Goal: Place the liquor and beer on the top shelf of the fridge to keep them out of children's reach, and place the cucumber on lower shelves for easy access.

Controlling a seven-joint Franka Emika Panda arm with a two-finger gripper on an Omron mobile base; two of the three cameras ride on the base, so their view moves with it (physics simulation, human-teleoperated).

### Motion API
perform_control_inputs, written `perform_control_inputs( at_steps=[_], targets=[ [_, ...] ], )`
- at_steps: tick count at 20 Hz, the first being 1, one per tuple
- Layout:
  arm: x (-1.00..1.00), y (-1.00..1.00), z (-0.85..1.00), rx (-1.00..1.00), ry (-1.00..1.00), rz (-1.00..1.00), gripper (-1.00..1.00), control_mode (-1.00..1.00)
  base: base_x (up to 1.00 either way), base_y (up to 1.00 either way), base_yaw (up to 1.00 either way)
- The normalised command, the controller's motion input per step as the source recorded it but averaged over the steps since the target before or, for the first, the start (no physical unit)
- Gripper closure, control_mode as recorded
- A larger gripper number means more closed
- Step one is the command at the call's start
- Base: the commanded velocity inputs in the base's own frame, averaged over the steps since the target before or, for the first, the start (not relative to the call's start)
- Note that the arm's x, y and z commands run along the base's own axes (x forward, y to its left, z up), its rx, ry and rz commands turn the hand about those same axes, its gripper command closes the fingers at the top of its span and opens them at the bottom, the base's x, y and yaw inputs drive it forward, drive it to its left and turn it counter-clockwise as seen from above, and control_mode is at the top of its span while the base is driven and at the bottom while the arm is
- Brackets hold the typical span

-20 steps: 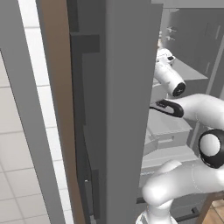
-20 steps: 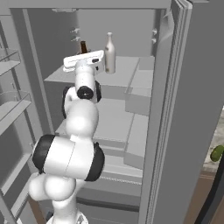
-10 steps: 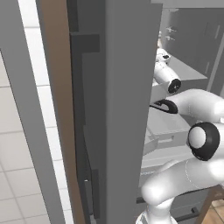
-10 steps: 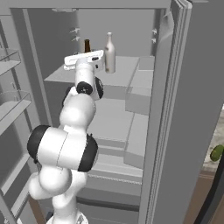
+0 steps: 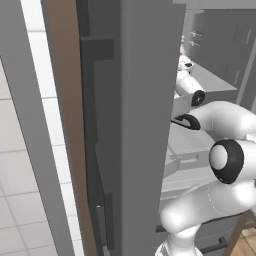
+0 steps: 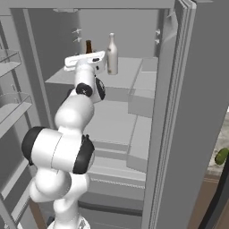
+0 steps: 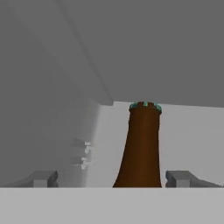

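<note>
**Both bottles up top, cucumber waiting outside**

Left base view: the fridge (image 5: 145,125) door edge is blocking most of the interior, with the arm reaching in past it.

Right base view: the liquor (image 6: 112,54) and the beer (image 6: 88,46) are standing side by side on the top shelf (image 6: 129,71), around its middle. The cucumber (image 6: 221,156) is lying outside, beyond the right door (so that part looks undone).

Hand view: the gripper (image 7: 113,179) is sitting open, its fingertips (image 7: 43,178) flanking the beer's neck without touching.
</note>
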Motion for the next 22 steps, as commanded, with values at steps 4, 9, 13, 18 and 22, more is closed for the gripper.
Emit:
perform_control_inputs(
  at_steps=[4,9,13,18,22],
  targets=[
    [-0.19,-0.17,0.16,0.0,0.0,0.0,-1.0,-1.0,0.0,0.0,0.0],
    [-0.39,-0.31,0.14,0.0,0.0,0.0,-1.0,-1.0,0.0,0.0,0.0],
    [-0.68,-0.26,0.21,0.0,0.0,0.0,-1.0,-1.0,0.0,0.0,0.0],
    [-0.86,-0.07,0.2,-0.02,0.03,0.0,-1.0,-1.0,0.0,0.0,0.0],
    [-0.89,-0.09,0.13,-0.03,0.12,0.0,-1.0,-1.0,0.0,0.0,0.0]
  ],
)
